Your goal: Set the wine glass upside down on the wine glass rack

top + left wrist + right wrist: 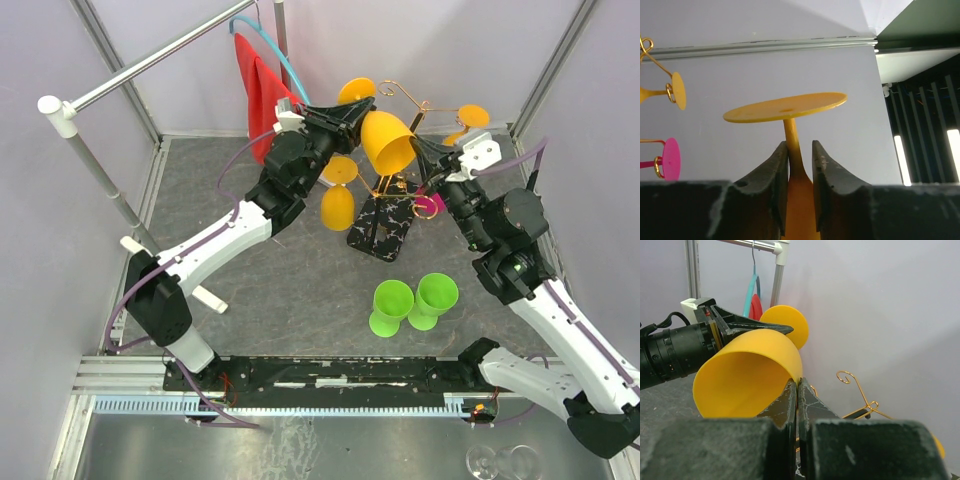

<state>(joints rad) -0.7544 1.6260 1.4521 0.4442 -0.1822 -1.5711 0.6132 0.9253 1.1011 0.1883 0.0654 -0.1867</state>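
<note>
Near the rack (383,232), left tool (800,150) clamps the half-hidden stem of the wine glass (388,142); right tool (798,390) closed.

Yellow glass (388,140) aloft above rack (385,230), tipped on its side, stem pinched in left pincer (800,151). Gold, scroll-armed, upright on black marbled base.
</note>
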